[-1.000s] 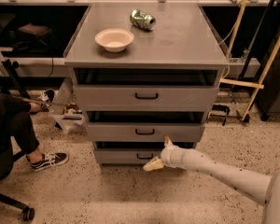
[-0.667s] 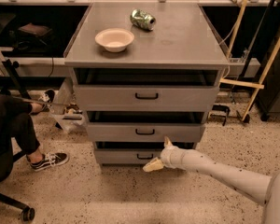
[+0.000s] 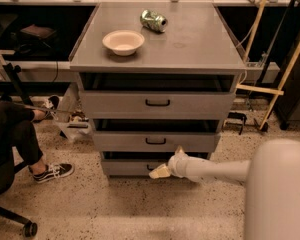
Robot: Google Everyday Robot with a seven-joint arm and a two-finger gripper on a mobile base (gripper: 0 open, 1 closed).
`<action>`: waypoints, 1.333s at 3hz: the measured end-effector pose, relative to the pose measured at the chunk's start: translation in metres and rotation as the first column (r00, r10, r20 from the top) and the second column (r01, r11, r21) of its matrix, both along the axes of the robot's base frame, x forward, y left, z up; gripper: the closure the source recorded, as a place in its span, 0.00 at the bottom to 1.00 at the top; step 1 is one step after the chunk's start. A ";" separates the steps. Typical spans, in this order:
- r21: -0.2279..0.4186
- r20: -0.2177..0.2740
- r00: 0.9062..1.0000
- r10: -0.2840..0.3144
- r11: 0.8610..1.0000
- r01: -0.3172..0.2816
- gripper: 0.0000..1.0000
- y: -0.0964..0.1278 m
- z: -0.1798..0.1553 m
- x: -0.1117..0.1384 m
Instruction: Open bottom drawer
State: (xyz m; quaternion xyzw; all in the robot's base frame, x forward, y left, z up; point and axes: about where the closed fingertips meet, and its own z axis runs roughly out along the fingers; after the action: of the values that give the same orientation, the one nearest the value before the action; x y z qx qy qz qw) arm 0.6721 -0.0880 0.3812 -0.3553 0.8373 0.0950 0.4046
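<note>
- The pincer (image 3: 159, 172) is being held low, right at the front face of the bottom drawer (image 3: 124, 167), near the middle of that face.
- The pincer is released and is grasping nothing; the spot where it meets the drawer front is being covered by its own pale tip.
- The arm (image 3: 217, 170) is being stretched in from the right of the pincer, level with the bottom drawer, with its large rounded housing filling the lower right corner.
- The bottom drawer is being seen as the lowest and narrowest of three grey fronts; most of its face is lying to the left of the pincer, and a dark gap is being shown along its upper edge.
- Just above the pincer, the middle drawer (image 3: 195, 142) is being seen with its black bar handle, and the top drawer (image 3: 115, 104) is being seen above that, each front wider than the one beneath.
- Well above the pincer, the tabletop (image 3: 195, 46) is being overhung past the drawer fronts on both sides; a bowl (image 3: 123, 41) and a tipped can (image 3: 154, 20) are being carried on it.
- Below and to the left of the pincer, open speckled floor (image 3: 115, 209) is being shown in front of the drawer.
- Farther left of the pincer, a seated person's shoe (image 3: 52, 171) is being rested on that floor, well apart from the drawer's left edge.
- Up and to the right of the pincer, a wooden frame (image 3: 275, 81) is being leaned beside the cabinet.
</note>
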 end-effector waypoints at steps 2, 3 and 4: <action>-0.107 -0.013 0.991 -0.131 0.986 0.129 0.00 -0.008 0.005 0.007; -0.071 -0.059 0.990 -0.126 0.990 0.121 0.00 -0.005 -0.018 0.012; -0.021 -0.136 0.984 -0.115 0.993 0.113 0.00 -0.001 -0.066 0.018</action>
State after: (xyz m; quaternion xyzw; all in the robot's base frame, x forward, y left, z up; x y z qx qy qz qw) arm 0.6901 -0.0888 0.3152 -0.3021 0.8826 0.0901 0.3488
